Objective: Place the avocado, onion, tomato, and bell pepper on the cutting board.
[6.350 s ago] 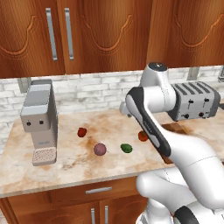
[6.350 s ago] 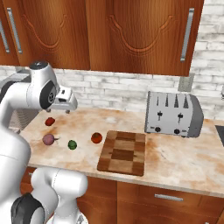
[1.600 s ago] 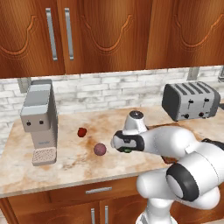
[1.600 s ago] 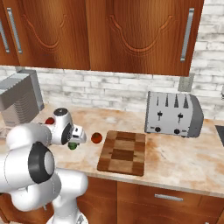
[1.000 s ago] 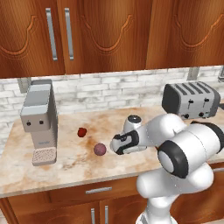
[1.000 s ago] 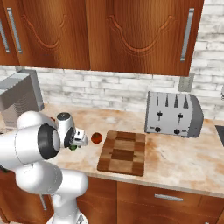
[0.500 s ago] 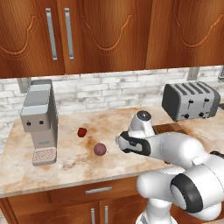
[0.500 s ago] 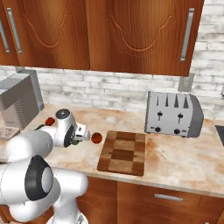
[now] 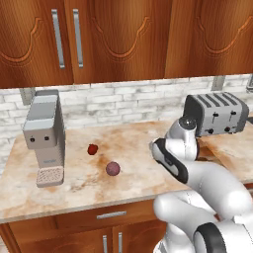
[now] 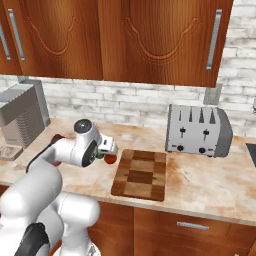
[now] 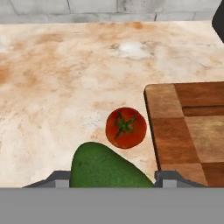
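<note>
gripper (image 11: 112,186) clenched on smooth oval avocado (image 11: 107,168) | round glossy tomato (image 11: 126,127) just left of striped-block wooden cutting board (image 11: 188,131)

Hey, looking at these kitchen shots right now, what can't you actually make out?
- Gripper: in the hand view the avocado sits between the fingertips and both show, but how firmly they press can't be seen.
- Avocado: in the hand view the gripper's grey body hides its lower part.
- Cutting board: cut off by the hand view's right edge.
- Tomato: in the right base view the arm partly hides it.
- Bell pepper: in the left base view too small to show its stem.
</note>
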